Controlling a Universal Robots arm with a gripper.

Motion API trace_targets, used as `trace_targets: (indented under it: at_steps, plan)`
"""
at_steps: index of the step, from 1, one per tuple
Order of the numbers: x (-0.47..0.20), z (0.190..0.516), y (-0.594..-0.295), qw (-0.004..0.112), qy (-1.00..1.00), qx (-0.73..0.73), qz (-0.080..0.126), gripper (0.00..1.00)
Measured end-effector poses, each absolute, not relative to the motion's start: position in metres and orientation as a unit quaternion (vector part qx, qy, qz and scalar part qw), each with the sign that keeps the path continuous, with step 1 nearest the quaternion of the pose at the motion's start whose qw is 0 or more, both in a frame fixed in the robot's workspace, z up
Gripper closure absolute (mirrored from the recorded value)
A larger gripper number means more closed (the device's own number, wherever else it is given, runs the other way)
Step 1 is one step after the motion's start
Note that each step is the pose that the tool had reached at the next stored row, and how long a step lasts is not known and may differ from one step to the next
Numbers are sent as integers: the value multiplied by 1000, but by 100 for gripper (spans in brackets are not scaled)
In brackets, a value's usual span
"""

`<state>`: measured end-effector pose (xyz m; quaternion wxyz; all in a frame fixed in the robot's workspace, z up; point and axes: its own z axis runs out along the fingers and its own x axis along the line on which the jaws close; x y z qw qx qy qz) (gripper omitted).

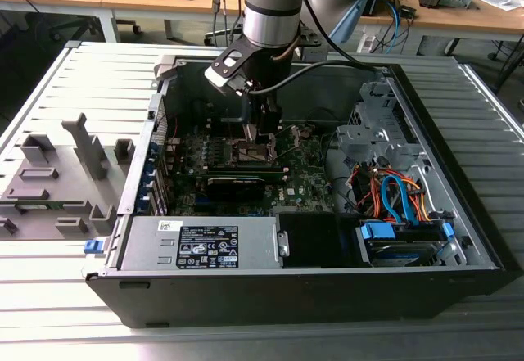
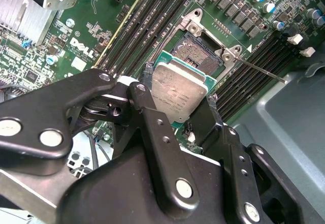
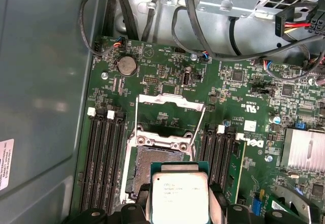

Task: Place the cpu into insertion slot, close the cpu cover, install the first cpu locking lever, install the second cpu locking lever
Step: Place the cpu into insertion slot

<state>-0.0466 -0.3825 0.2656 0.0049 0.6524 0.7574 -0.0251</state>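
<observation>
Exterior view: bright, even overhead room light. Table (image 1: pixel 49 91) slats near washed out, computer case (image 1: pixel 327 287) interior dimmer, soft shadow under the arm (image 1: pixel 270 9). Second wrist view: mild glare on the cpu (image 2: pixel 175 82) face, the close links of the gripper (image 2: pixel 181 96) soft. First wrist view: motherboard (image 3: pixel 167 82) evenly lit, cpu face bright, case wall hazy.
</observation>
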Motion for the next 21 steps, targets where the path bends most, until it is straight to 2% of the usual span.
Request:
trace_targets:
  at_steps: [21]
  plan:
    - [-47,265,-382,5,754,657,-25,46]
